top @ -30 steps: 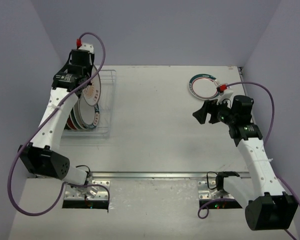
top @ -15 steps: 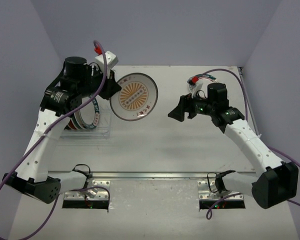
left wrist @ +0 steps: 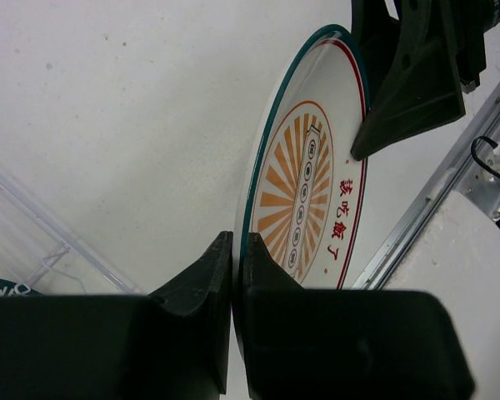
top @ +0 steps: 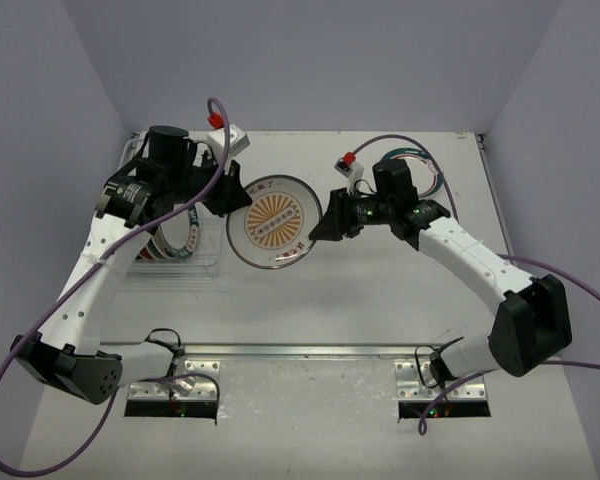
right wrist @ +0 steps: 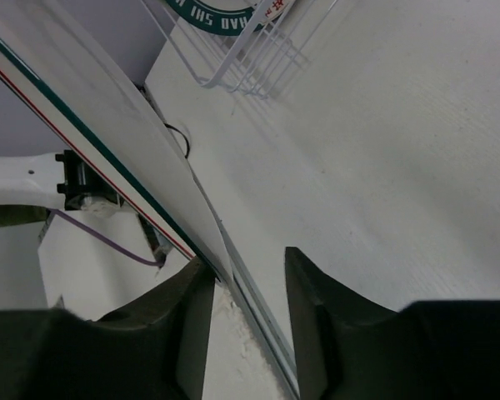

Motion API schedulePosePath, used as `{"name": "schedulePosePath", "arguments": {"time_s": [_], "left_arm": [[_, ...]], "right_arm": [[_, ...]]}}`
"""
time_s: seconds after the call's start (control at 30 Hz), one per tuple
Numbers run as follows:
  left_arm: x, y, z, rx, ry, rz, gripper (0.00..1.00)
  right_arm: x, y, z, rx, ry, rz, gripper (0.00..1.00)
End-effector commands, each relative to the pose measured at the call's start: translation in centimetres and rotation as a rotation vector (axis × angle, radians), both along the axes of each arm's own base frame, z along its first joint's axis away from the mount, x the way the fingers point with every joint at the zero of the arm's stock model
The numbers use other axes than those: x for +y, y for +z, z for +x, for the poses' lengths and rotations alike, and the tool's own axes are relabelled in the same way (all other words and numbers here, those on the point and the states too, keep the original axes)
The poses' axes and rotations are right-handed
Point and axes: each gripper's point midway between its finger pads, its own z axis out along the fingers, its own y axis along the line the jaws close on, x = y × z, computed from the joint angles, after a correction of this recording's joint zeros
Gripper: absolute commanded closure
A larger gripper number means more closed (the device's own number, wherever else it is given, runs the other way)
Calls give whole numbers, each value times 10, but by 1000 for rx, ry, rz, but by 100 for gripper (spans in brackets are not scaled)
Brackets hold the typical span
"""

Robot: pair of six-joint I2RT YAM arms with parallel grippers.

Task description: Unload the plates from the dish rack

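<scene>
Jaws: left pinching sunburst plate [top: 275, 222] rim, right spread astride its opposite rim | plate aloft just right of dish rack [top: 208, 256] | green-rimmed plate [top: 437, 170] already on counter [top: 310, 310], well right of rack | remaining plates [top: 170, 240] racked

Arm links: white tubular links [top: 90, 270] are alternating with black rounded joint housings [top: 525, 330] on both arms.
Cables: a thin purple cable [top: 224, 135] is trailing along each arm, ending in a small red plug [top: 216, 119].
Fingers: matte black wedge-shaped fingers [left wrist: 202, 283] are tapering toward narrow tips.
Bases: silver metal mounting plates [top: 202, 372] are carrying thin black wiring.
</scene>
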Motion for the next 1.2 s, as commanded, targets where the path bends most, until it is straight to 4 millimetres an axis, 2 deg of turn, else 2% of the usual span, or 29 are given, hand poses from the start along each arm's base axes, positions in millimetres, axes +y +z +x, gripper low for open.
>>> {"name": "schedulePosePath", "arguments": {"time_s": [0.0, 0.03, 0.07, 0.1, 0.13, 0.23, 0.27, 0.3, 0.33, 0.37, 0.4, 0.47, 0.53, 0.6, 0.77, 0.83, 0.93, 0.97, 1.03, 1.17], "left_arm": [[-13, 18, -10, -51, -78, -69, 100], [-14, 16, -10, -46, -80, -70, 100], [-14, 16, -10, -44, -81, -72, 100], [-14, 16, -10, -44, -82, -73, 100], [-14, 15, -9, -42, -81, -73, 100], [-15, 13, -7, -37, -74, -75, 95], [-13, 12, -5, -35, -56, -73, 83], [-10, 10, -1, -28, -16, -67, 58], [-5, 7, 5, -23, 34, -58, 29], [-1, 7, 10, -26, 74, -51, 5], [3, 7, 16, -32, 110, -42, 0], [11, 6, 23, -41, 177, -23, 0], [25, 7, 35, -56, 287, -3, 0], [30, 10, 40, -69, 328, -2, 0], [46, 19, 52, -109, 426, 0, 0], [48, 17, 55, -109, 444, 3, 0], [53, 12, 59, -107, 475, 17, 0], [55, 11, 61, -105, 484, 21, 0], [56, 8, 62, -100, 490, 24, 0], [58, 2, 63, -91, 501, 34, 0]], "right_arm": [[13, 32, 6, -46, 32, 84, 69], [14, 34, 4, -44, 43, 93, 77], [14, 33, 4, -44, 44, 93, 78], [15, 34, 3, -42, 51, 96, 85], [16, 34, 1, -34, 66, 104, 100], [16, 33, -6, -15, 89, 119, 100], [16, 33, -7, -11, 90, 121, 100], [15, 34, -8, -9, 86, 124, 100], [13, 33, -7, -4, 72, 122, 100], [10, 32, -5, 1, 56, 121, 100], [2, 31, 2, 18, 17, 125, 100], [-13, 31, 16, 45, -50, 138, 100], [-45, 27, 43, 128, -176, 188, 100], [-72, 23, 64, 175, -275, 216, 100], [-164, -2, 124, 296, -611, 275, 100], [-186, -13, 143, 331, -691, 281, 100], [-227, -17, 177, 334, -817, 305, 100], [-239, -27, 187, 352, -855, 302, 100], [-257, -24, 204, 336, -901, 310, 100], [-284, -45, 228, 379, -973, 317, 100]]}}
